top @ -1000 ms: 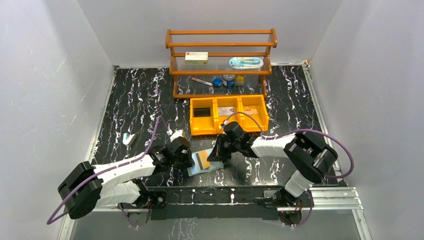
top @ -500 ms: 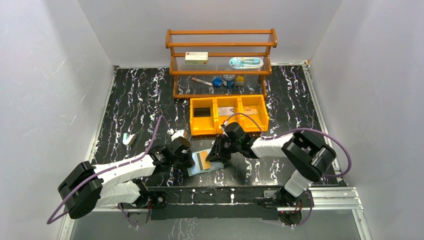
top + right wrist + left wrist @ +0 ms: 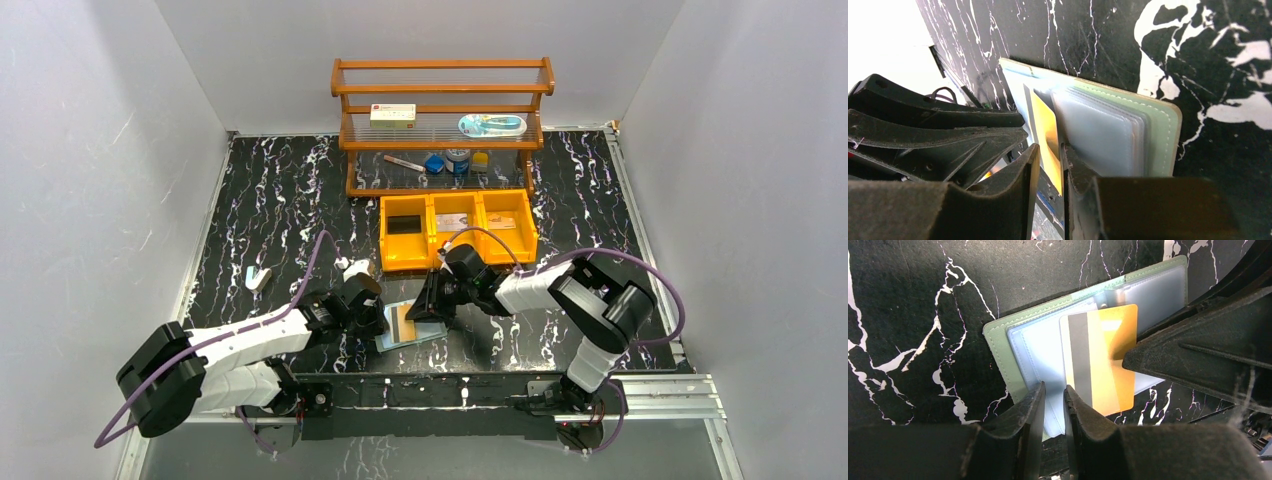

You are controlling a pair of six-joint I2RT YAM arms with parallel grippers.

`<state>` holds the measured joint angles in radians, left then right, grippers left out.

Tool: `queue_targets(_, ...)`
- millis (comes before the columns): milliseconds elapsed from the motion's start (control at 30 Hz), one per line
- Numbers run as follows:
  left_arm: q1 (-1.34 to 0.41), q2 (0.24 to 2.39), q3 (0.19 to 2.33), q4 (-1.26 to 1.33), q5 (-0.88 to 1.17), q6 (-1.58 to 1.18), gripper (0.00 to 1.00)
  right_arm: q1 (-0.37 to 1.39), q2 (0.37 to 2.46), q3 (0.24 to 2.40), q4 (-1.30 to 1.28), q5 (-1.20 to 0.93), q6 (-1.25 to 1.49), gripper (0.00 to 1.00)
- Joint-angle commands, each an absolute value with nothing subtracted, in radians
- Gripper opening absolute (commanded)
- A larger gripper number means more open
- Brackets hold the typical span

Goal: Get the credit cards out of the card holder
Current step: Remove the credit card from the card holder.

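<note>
The sage-green card holder (image 3: pixel 428 332) lies open on the black marble table, pale pockets up; it also shows in the left wrist view (image 3: pixel 998 345) and the right wrist view (image 3: pixel 1160 135). An orange-tan credit card (image 3: pixel 404 322) with a grey stripe sticks half out of a pocket (image 3: pixel 1103 355). My left gripper (image 3: pixel 1053 395) is shut to a narrow slit, its tips on the holder's near pocket edge. My right gripper (image 3: pixel 1048 157) has closed round the card's (image 3: pixel 1045 125) free edge from the right. Greyish and dark cards lie in the bin.
An orange three-compartment bin (image 3: pixel 458 264) stands just behind the holder. A wooden shelf (image 3: pixel 443 145) at the back holds a white box (image 3: pixel 392 116) and small items. A small white object (image 3: pixel 259 278) lies at the left.
My right arm has swung a little to the left, its gripper edging further over the card. The card has shifted a little to the left; the holder and my left arm have not visibly moved.
</note>
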<state>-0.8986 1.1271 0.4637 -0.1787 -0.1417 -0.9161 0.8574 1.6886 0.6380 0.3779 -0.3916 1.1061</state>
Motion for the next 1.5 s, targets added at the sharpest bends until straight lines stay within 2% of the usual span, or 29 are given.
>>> queue_targets(0, -0.902, 1.144, 0.469, -0.199, -0.138, -0.897, 0.19, 0.866, 1.714, 0.668, 0.442, -0.401, 1.118, 0.30)
queue_targets(367, -0.901, 1.144, 0.472, -0.205, -0.136, -0.894, 0.18, 0.886, 1.735, 0.691, 0.446, -0.411, 1.108, 0.20)
queue_targets(500, -0.901, 1.138, 0.473, -0.213, -0.141, -0.896, 0.18, 0.886, 1.716, 0.692, 0.401, -0.380, 1.101, 0.14)
queue_targets(567, -0.902, 1.134, 0.474, -0.216, -0.145, -0.896, 0.18, 0.886, 1.690, 0.687, 0.345, -0.342, 1.089, 0.07)
queue_targets(767, -0.901, 1.125, 0.476, -0.228, -0.154, -0.897, 0.18, 0.868, 1.592, 0.649, 0.272, -0.287, 1.062, 0.00)
queue_targets(1100, -0.901, 1.113, 0.491, -0.237, -0.167, -0.879, 0.19, 0.826, 1.468, 0.606, 0.188, -0.254, 1.030, 0.00)
queue_targets(1467, -0.901, 1.089, 0.534, -0.275, -0.199, -0.870, 0.23, 0.824, 1.435, 0.629, 0.147, -0.282, 1.002, 0.00)
